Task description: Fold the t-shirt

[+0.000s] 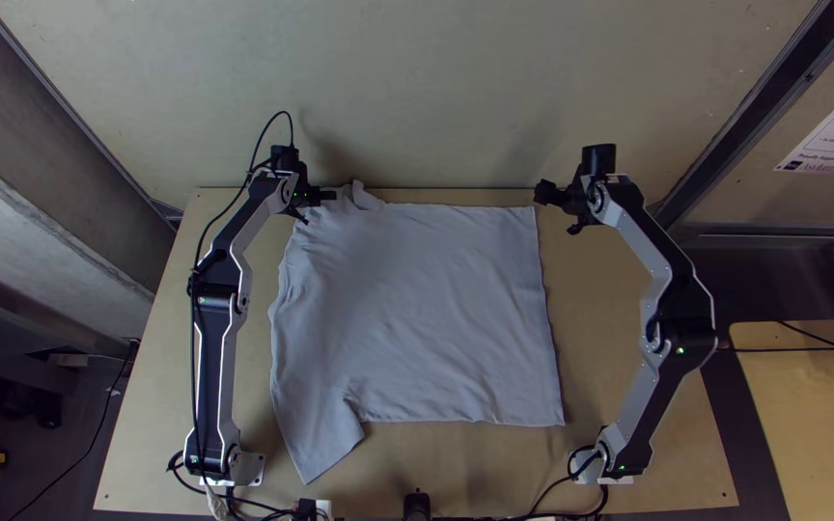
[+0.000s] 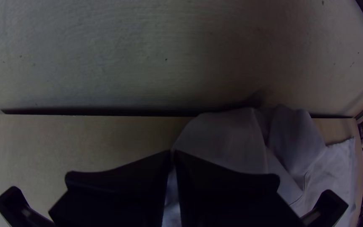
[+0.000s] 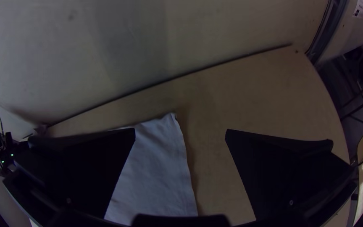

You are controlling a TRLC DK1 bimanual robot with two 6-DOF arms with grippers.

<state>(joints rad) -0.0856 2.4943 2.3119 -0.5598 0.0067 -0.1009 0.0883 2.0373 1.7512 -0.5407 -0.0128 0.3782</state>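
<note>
The light grey t-shirt [image 1: 417, 309] lies mostly spread, one sleeve slanting toward the table's near left, its far left part bunched. At that far left corner stands my left gripper [image 1: 324, 201], creases running out from it. In the left wrist view the left gripper [image 2: 173, 154] has its fingers together on the edge of the t-shirt [image 2: 227, 138], a raised fold of cloth beside them. My right gripper [image 1: 554, 201] is just beyond the t-shirt's far right corner. In the right wrist view the right gripper [image 3: 180, 133] is wide apart, the shirt's corner [image 3: 164, 130] seen between its fingers.
The wooden table [image 1: 665, 448] shows bare along its right side and in a strip between the shirt and the left arm. A pale wall [image 1: 436, 96] rises behind the far table edge. Cables run by both arm bases at the near edge.
</note>
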